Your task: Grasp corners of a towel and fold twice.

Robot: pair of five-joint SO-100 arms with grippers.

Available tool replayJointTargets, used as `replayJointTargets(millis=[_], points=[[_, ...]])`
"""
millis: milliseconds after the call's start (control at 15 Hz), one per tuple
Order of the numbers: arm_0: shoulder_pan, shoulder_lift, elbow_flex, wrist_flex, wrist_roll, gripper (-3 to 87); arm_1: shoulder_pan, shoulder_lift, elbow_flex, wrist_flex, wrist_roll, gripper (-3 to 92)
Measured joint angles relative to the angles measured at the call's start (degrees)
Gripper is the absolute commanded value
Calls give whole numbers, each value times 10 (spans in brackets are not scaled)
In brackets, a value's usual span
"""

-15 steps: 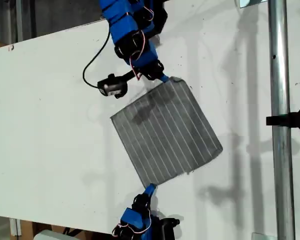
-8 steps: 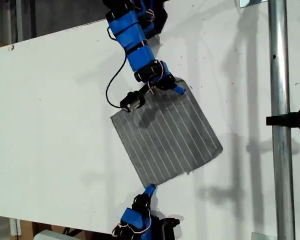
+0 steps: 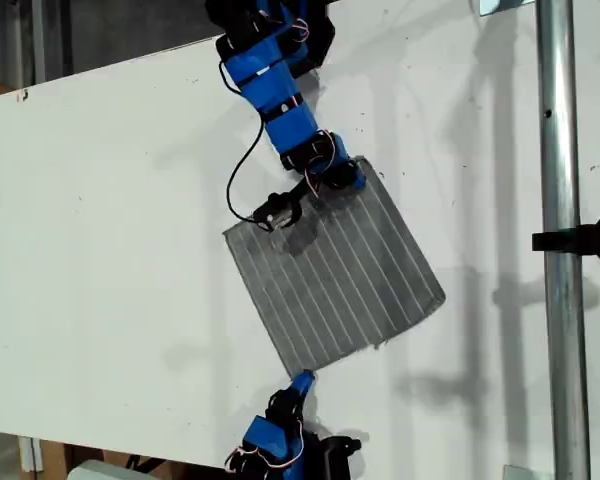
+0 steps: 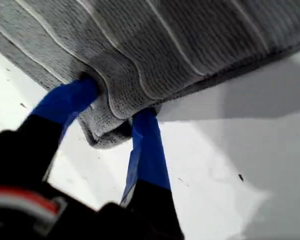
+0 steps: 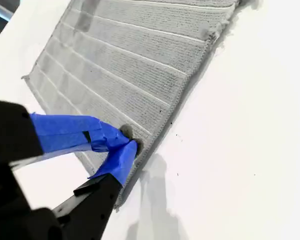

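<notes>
pinching a towel [image 4: 155,45] corner, my first hand [image 4: 117,107] reaches low; my second hand [image 5: 124,145] clamps the towel's edge.

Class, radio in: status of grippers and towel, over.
My first gripper clamps one corner, bunched. My second gripper pinches the opposite corner. Towel otherwise flat, unfolded. Nothing blocking.

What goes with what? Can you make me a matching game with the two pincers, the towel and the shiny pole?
Things:
1. my first pincer
2. my second pincer
3. towel
4. metal pole

Places and colours:
a. gray with thin white stripes
b. runs top to bottom near the exterior view's right edge
c. at the towel's top corner in the exterior view
d. at the towel's bottom corner in the exterior view

Pairs: 1-c, 2-d, 3-a, 4-b
</notes>
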Motion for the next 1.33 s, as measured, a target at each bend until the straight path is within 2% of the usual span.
replayJointTargets(millis=[67,467,533,800,933,1067,1133,1200,1267,1333], points=[[0,0,0,0,-2,-28,-1,-3,-1,-1,-4,-2],[-1,-25,-83,-6,10,-31,0,-3,-4,-9,-3,-3],[-2,-97,-151,-18,21,-31,0,-3,-4,-9,-3,-3],[41,-635,-533,-43,95,-30,1,-3,-4,-9,-3,-3],[76,-867,-730,-3,117,-30,1,-4,-4,-9,-3,-3],[109,-1064,-936,73,124,-29,1,-4,-5,-9,-3,-3],[123,-1131,-1011,78,131,-16,1,-4,-5,-9,-3,-3],[135,-1164,-1051,72,149,51,1,-4,-5,-9,-3,-3],[145,-1175,-1071,49,163,236,1,-4,-5,-9,-3,-3],[155,-1180,-1082,31,179,318,1,-4,-5,-9,-3,-3]])
